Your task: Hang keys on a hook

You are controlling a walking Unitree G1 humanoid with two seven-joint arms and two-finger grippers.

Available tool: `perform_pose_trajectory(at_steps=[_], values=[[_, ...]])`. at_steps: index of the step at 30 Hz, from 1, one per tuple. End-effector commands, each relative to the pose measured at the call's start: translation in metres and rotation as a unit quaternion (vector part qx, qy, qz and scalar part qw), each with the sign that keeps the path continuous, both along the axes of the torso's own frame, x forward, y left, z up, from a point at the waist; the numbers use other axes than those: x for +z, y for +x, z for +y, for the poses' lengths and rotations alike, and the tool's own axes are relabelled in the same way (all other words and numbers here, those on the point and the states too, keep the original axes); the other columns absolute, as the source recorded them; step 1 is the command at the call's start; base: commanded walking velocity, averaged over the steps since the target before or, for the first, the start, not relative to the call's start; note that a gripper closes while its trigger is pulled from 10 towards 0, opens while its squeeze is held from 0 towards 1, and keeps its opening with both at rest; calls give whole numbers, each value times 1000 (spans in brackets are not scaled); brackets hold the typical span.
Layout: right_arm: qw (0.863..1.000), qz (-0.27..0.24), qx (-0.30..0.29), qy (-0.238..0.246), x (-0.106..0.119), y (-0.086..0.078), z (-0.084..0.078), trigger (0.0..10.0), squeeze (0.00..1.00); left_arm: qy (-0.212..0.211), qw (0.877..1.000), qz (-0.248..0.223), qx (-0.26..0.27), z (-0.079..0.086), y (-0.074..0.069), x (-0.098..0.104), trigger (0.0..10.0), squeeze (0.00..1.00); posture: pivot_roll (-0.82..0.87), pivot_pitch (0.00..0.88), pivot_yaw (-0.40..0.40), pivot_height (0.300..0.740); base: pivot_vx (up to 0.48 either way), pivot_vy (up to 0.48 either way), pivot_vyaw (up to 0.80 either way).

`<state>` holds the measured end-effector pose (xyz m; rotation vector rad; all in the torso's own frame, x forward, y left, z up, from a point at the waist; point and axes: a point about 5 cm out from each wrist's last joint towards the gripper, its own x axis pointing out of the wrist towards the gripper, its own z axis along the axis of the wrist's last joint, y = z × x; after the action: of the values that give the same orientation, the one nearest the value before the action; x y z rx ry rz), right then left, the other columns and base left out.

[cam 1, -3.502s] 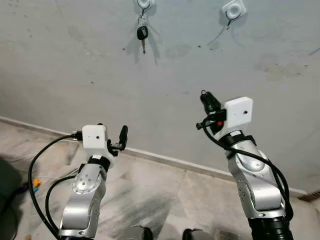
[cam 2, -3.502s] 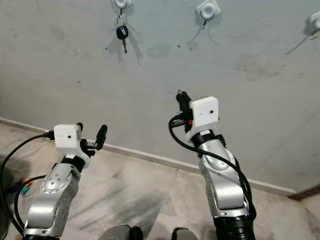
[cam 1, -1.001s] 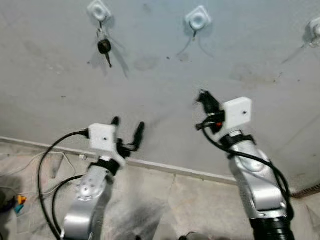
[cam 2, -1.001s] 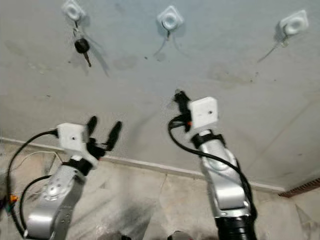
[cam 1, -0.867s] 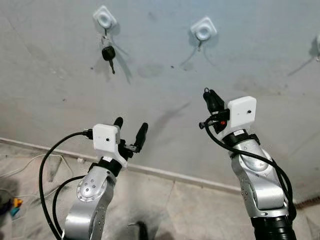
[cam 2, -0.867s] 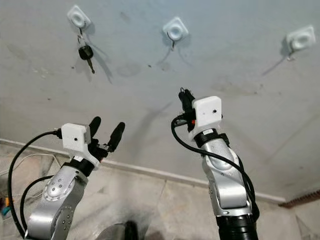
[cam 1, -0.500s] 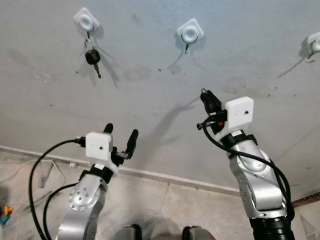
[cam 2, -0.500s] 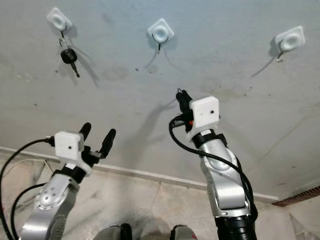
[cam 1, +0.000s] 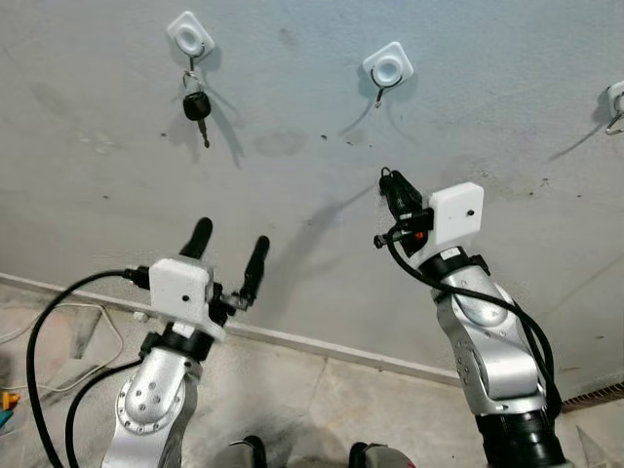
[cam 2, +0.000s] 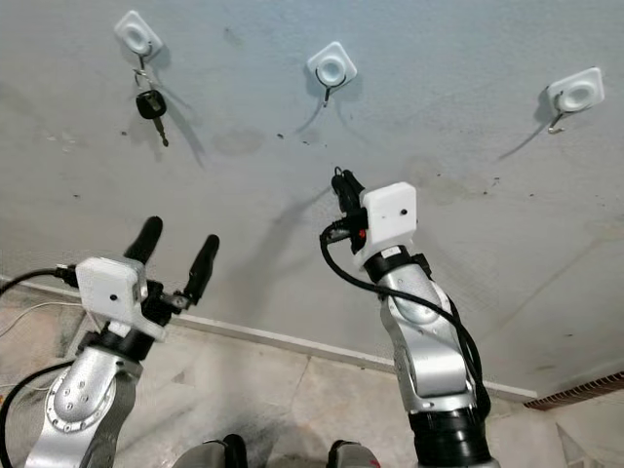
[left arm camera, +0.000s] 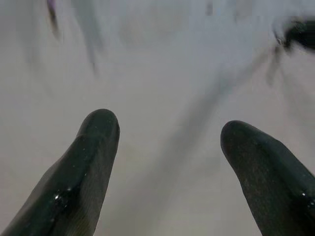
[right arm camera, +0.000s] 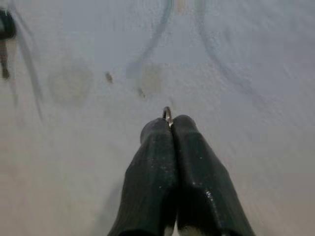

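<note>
Three white hooks sit on the grey wall: a left hook (cam 1: pixel 190 32), a middle hook (cam 1: pixel 388 66) and a right hook (cam 2: pixel 576 95). A black car key (cam 1: pixel 196 105) hangs from the left hook. My right gripper (cam 1: pixel 388 181) is raised below the middle hook, a little short of the wall. It is shut, with a small metal key ring (right arm camera: pixel 168 114) poking out between the fingertips; whatever hangs from the ring is hidden. My left gripper (cam 1: pixel 231 236) is open and holds nothing, lower on the left and pointing at the wall.
The wall meets a marble floor (cam 1: pixel 312 390) at a pale skirting strip (cam 1: pixel 292 339). Black cables (cam 1: pixel 39 322) loop off my left arm, and a white cord (cam 1: pixel 58 322) lies on the floor at the left. A grate (cam 1: pixel 595 398) is at the lower right.
The view has shifted slightly. My left gripper has risen a little, still open. My right gripper has moved right to below the middle hook, still shut on the ring.
</note>
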<state>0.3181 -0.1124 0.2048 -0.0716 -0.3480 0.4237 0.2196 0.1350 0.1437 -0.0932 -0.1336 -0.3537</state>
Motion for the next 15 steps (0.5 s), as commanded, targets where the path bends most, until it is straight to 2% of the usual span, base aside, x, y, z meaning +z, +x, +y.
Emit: perform_pose_trajectory(at_steps=[1, 5, 11, 15], values=[[1000, -4, 11, 1, 4, 5, 1, 10000, 0, -19, 999, 24, -17, 2, -5, -2, 10000, 0, 35, 234, -14, 740, 0, 0, 0], [998, -35, 43, -10, 26, 23, 15, 10000, 0, 11, 999, 33, -14, 14, -20, -4, 10000, 0, 76, 266, -32, 740, 0, 0, 0], [997, -53, 49, -11, 39, 34, 15, 10000, 0, 18, 999, 43, -18, 15, -30, -1, 10000, 0, 114, 294, -44, 740, 0, 0, 0], [996, -73, 40, -12, 49, 39, 10, 10000, 0, 13, 998, 54, -14, 16, -34, -2, 10000, 0, 123, 300, -43, 740, 0, 0, 0]])
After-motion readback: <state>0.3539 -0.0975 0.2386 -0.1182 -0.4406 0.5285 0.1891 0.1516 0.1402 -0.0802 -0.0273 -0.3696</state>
